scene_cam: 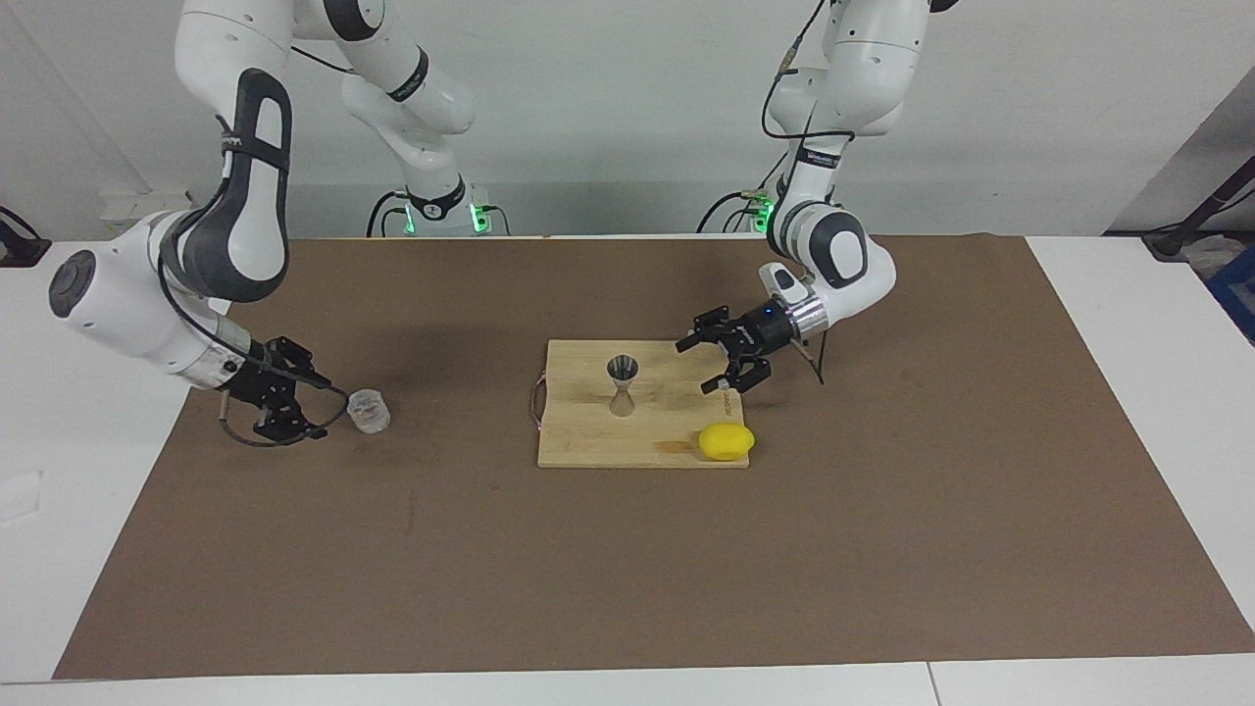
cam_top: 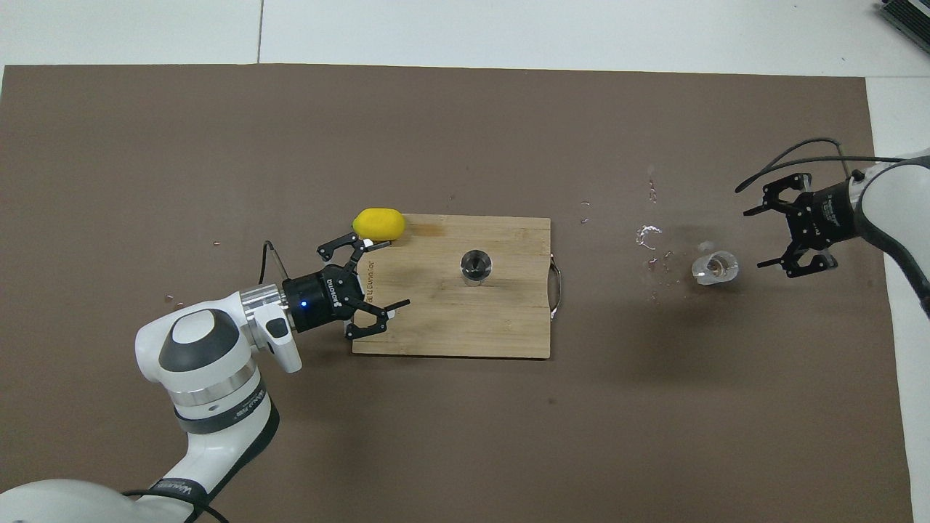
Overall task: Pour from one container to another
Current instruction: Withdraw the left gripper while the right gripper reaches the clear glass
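Covering most of the white table [scene_cam: 1128, 392], we see a brown mat [scene_cam: 882, 549], the largest thing in the scene. On it, near the middle, lies a wooden cutting board [scene_cam: 588, 441] with a wire handle at the end toward the right arm. The two white arms come next in size. Our left gripper [scene_cam: 718, 365] is low over the board's end nearest the left arm; we see its fingers spread wide apart and nothing between them. Our right gripper [scene_cam: 312, 406] is low over the mat just beside the clear cup [scene_cam: 369, 411], on the side toward the right arm's end of the table; its fingers are parted and the cup is outside them, so it grasps nothing. A cable loops around this gripper.

The yellow lemon [scene_cam: 727, 441] rests at the board's corner farthest from the robots, toward the left arm's end. The metal jigger [scene_cam: 623, 385] stands upright near the middle of the board, well apart from the left gripper. The clear cup stands upright on the mat, well apart from the board. Smallest of all, we see shiny droplets [cam_top: 649, 236] scattered on the mat between cup and board.
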You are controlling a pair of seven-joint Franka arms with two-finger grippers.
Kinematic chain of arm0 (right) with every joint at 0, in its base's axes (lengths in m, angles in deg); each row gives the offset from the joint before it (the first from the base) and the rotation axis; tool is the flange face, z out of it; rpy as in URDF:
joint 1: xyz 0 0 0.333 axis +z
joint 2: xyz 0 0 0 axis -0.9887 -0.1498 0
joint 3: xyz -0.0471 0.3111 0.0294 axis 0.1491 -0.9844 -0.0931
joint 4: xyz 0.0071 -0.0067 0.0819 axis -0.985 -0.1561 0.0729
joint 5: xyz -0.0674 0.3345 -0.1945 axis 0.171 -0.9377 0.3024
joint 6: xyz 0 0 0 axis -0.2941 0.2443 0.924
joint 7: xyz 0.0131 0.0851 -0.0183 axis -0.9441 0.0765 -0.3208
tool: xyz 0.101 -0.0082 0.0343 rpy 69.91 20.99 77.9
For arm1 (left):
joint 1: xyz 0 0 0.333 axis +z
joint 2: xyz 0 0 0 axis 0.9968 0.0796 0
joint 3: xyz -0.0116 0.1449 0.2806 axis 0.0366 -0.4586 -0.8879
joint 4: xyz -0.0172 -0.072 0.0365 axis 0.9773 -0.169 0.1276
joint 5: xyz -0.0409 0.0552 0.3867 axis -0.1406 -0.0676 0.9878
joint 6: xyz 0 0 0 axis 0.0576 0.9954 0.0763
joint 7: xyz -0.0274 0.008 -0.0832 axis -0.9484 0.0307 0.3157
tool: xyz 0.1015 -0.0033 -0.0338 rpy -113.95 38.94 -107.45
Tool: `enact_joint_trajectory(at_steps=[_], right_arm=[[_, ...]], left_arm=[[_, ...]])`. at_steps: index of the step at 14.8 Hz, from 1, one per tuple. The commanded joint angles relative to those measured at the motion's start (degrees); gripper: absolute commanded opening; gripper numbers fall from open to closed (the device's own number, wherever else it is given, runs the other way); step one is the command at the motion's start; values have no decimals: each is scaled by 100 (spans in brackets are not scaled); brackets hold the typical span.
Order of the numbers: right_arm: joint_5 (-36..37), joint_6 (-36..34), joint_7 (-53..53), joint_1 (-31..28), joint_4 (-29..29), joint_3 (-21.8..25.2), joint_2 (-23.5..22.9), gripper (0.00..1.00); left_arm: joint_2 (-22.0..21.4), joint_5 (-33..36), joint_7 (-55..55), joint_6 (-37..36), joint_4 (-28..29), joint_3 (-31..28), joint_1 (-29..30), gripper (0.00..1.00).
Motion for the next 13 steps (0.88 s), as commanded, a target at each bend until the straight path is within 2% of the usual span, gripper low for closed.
enact_joint_trajectory(at_steps=[1,6,8,11,13], right_arm=[[-251,218,476,-205,-263,-67,-97,88],[-463,245,969,-338,-377,-67,-336,88],[-891,279,1013,-338,-604,-67,-336,88],[-982,368,1075,-276,-755,-67,-309,89],[-982,368,1084,-250,-798,-67,-292,89]], left_arm=[[-386,657,115,-188,315,19,359,100],[-667,2545,659,-461,298,10,1184,100],[-773,3440,1115,-723,193,2,1571,100],[-827,5135,2431,-1478,-315,2,2265,100],[-817,5737,2961,-1734,-528,2,2495,100]])
